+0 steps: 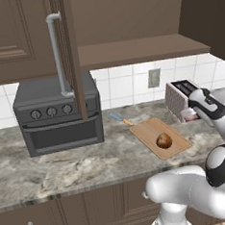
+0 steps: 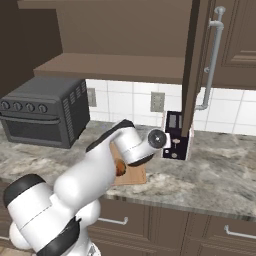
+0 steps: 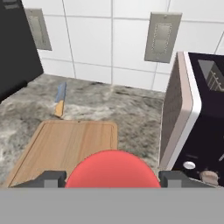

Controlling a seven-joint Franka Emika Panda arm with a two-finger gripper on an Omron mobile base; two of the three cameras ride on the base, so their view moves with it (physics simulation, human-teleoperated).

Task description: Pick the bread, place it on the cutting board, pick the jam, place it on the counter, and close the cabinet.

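The bread [image 1: 164, 140], a glossy brown bun, lies on the cutting board [image 1: 147, 130], near its front end. My gripper [image 3: 113, 178] is shut on the jam [image 3: 113, 168], whose red lid bulges between the two fingertips. From the hand view, the jar hangs above the board's [image 3: 65, 144] near right corner, close to the toaster. In the left base view the jam [image 1: 187, 113] sits at the hand's tip, right of the board and in front of the toaster. The cabinet stands open, its door [image 1: 71, 55] swung out edge-on with a silver bar handle [image 1: 56, 52]. The counter [image 1: 80, 165] is marbled grey-brown.
A toaster [image 1: 180, 96] stands right behind the hand. A dark toaster oven [image 1: 59, 114] sits at the left under the open door. A blue-bladed knife [image 1: 119, 117] lies beyond the board. The second open door [image 2: 197, 65] hangs above the toaster.
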